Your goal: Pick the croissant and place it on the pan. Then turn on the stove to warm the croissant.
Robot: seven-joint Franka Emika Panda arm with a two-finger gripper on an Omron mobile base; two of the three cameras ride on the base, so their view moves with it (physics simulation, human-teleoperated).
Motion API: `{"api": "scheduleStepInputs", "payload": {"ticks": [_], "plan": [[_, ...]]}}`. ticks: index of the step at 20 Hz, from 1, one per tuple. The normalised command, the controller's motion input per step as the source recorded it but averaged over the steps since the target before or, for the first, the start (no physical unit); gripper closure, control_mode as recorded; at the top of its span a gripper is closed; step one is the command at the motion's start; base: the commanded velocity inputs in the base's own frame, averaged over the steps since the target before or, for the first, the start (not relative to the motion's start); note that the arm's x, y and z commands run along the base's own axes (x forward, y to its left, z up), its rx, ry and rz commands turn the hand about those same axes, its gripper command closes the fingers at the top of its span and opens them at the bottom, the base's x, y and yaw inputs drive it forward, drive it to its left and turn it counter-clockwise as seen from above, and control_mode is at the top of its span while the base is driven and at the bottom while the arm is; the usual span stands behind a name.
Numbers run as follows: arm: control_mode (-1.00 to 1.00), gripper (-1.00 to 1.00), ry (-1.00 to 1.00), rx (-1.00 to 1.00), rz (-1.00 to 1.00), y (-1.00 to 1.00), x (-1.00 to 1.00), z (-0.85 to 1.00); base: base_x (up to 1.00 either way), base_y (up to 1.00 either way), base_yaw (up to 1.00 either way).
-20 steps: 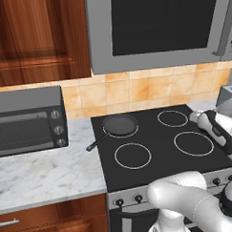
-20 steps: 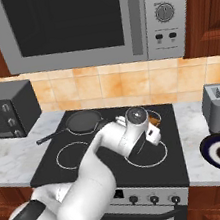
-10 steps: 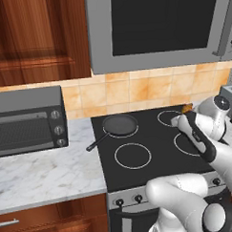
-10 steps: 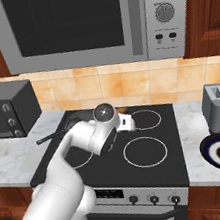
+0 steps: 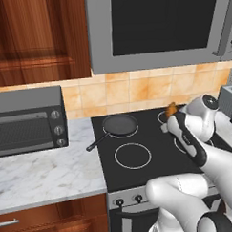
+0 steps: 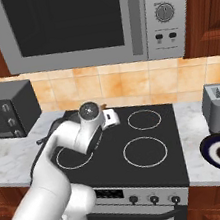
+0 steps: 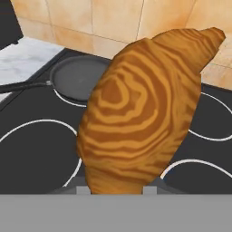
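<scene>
Gripper (image 5: 168,116) clamping the croissant (image 7: 140,113), carrying it above the stove (image 5: 139,169) right of centre in the left base view. Croissant looming mid-frame in the hand view, with the pan (image 7: 77,77) sitting empty at upper left on its burner.

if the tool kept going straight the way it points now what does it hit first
Probably the pan. The tool, shut on the croissant, points across the stove toward it, but depth is unclear, so it might meet the glass just short of it.
</scene>
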Motion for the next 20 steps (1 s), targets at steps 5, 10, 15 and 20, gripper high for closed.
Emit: {"api": "scheduleStepInputs", "payload": {"ticks": [5, 10, 15, 20], "plan": [[-1.0, 1.0, 0.0, -0.12, 0.21, 0.45, 0.04, 0.16, 0.0, 0.0, 0.0], [-1.0, 1.0, 0.11, -0.08, 0.04, 0.43, 0.11, 0.05, 0.0, 0.0, 0.0], [-1.0, 1.0, 0.18, -0.06, 0.07, 0.42, 0.29, 0.0, 0.0, 0.0, 0.0], [-1.0, 1.0, 0.12, -0.01, 0.13, 0.26, 0.27, 0.0, 0.0, 0.0, 0.0]]}}
